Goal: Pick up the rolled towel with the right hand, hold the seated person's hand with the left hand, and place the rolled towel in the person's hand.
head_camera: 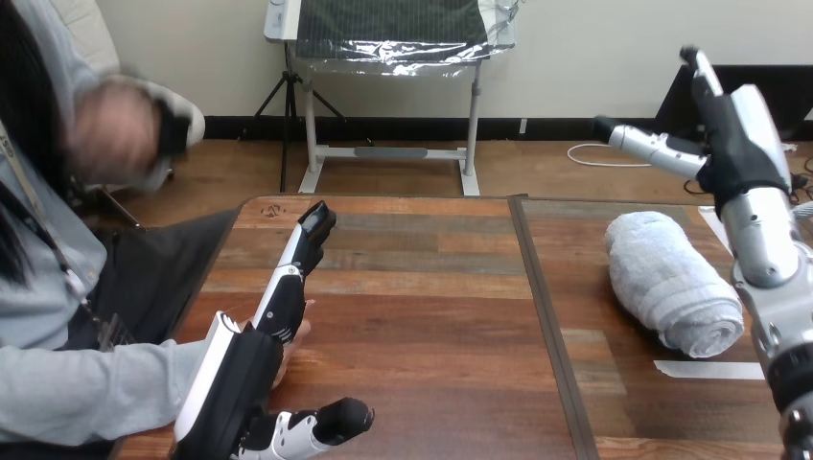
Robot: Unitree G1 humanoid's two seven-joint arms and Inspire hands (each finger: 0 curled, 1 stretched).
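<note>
Head view: we see the rolled towel [671, 283] lying on the counter [431, 316], at the right part, with its long side going from far-left to near-right. It is white, and nothing touches it. A strip of white tape [709, 369] is on the counter just beside its near end.

The right hand [733, 134] is lifted high over the far end of the towel, well apart from it. Its fingers are straight and spread: one points up and the thumb sticks out to the left. It holds nothing.

The left hand [251, 369] is high over the near-left corner of the counter. Its fingers [288, 287] are stretched forward, close together, and the thumb stands out to the right, not bent around anything. The person's hand [299, 337] is under this hand. We see only a small part of it beside the fingers, and we cannot tell whether the two touch.
</note>
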